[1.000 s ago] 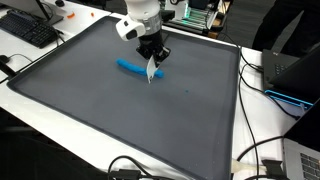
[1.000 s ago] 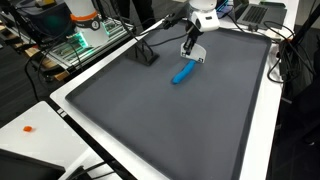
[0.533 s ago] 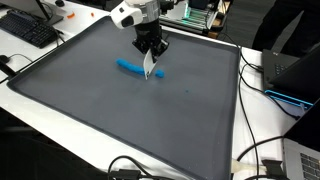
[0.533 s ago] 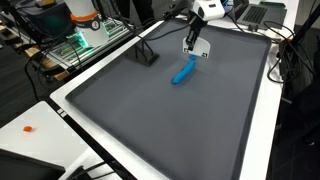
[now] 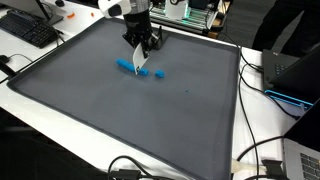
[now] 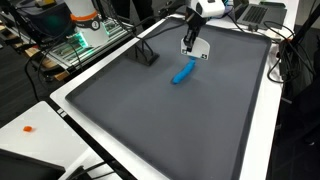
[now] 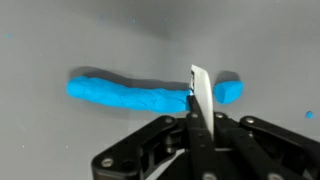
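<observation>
Grey mat point(image 5: 190, 120) covers my bench point(image 5: 243, 120), and the blue roll point(image 7: 125, 93) lies toward its far edge. My hand point(image 7: 200, 128) is clenched on a thin white blade point(image 7: 199, 85). A second ago the blade stood in the whole roll. Now it has gone through, and a small piece point(image 7: 229, 90) lies apart beyond it, so one cut looks done.

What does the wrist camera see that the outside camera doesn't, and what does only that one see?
Only the wrist view: close up, the black pincer clamped on the white blade. Only an exterior view: the robot arm, a keyboard, cables, the edges of the gray mat. Both: the blue dough roll, a small end piece past the blade.
</observation>
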Available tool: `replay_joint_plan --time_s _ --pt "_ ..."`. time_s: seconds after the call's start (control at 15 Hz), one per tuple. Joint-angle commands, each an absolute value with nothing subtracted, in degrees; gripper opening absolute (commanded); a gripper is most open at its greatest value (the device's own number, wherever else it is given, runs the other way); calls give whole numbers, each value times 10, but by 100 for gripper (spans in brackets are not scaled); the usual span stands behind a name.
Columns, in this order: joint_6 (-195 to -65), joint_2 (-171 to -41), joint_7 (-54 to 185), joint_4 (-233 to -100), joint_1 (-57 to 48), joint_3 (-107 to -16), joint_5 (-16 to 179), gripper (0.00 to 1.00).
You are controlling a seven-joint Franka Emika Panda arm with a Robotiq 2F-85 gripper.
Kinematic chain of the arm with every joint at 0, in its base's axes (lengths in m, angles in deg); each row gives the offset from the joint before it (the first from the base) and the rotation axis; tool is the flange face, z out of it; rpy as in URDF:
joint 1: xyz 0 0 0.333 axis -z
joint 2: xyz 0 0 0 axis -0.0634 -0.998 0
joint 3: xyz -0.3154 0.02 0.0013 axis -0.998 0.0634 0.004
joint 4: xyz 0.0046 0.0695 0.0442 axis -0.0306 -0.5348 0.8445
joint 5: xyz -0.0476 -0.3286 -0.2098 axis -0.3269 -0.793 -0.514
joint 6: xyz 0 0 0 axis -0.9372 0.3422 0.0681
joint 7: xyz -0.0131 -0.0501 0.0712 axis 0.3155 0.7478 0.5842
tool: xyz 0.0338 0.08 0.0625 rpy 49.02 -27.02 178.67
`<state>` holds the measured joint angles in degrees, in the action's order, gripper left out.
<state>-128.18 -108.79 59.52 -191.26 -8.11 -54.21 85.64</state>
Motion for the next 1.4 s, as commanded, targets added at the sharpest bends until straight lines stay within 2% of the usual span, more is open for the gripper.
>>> replay_joint_plan --time_s 0.0,1.33 --pt "-1282 -1089 588 -1923 -78 -545 841 1" --pt "-1291 -1142 593 -1916 -84 -549 794 1"
